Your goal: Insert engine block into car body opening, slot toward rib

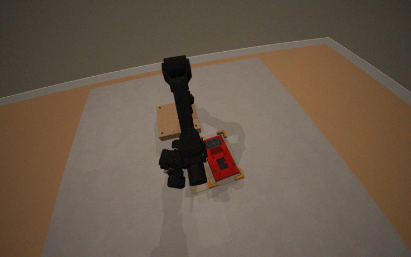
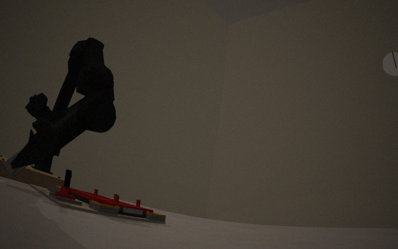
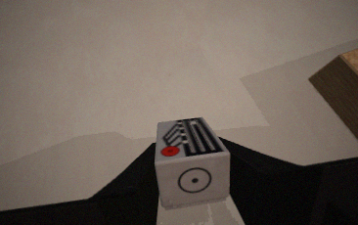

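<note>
Block sits pinched in the gripper, low at the centre of the wrist view, its striped, red-dotted top face up and a ringed dot on the side toward the camera. The fingers themselves are lost in black below it, but they are clamped on the block, not fully closed.

From the top view the gripper end of the arm hangs at lower centre, just left of the red car body, which lies on its pale plate with orange corner brackets. The dark opening shows in the lower half of the body, so the goal lies to the right of the block in that frame, near but not under it. The body's long axis runs from upper left to lower right.

Likely the coming move is a short shift rightward over the opening. Which side of the block carries the slot, and where the rib sits, cannot be told.
</note>
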{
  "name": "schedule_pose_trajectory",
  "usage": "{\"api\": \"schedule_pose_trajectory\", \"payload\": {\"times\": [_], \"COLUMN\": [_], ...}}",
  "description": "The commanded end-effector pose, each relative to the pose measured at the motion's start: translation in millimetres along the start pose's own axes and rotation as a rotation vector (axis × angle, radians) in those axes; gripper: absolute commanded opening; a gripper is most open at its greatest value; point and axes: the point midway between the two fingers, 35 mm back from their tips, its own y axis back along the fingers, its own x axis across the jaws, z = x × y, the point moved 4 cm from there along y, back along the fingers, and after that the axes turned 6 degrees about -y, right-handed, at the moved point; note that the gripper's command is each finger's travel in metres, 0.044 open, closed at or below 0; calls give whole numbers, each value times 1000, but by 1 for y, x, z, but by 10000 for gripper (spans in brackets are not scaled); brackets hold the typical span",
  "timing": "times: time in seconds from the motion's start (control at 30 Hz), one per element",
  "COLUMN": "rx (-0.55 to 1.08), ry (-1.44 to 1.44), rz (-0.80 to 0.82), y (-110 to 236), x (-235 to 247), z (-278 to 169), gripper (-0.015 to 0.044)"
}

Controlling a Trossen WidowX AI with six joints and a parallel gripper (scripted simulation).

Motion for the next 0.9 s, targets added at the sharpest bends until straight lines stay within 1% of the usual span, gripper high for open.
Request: {"api": "schedule_pose_trajectory", "payload": {"times": [0.0,0.27,0.37,0.87], "rx": [-9,-9,-9,-11], "ry": [-3,-3,-3,-1], "rz": [0,0,0,8], "y": [-7,-21,-17,-17], "x": [-2,-3,-2,-1], "z": [-5,-17,-15,-14], "gripper": [0,0,0,394]}}
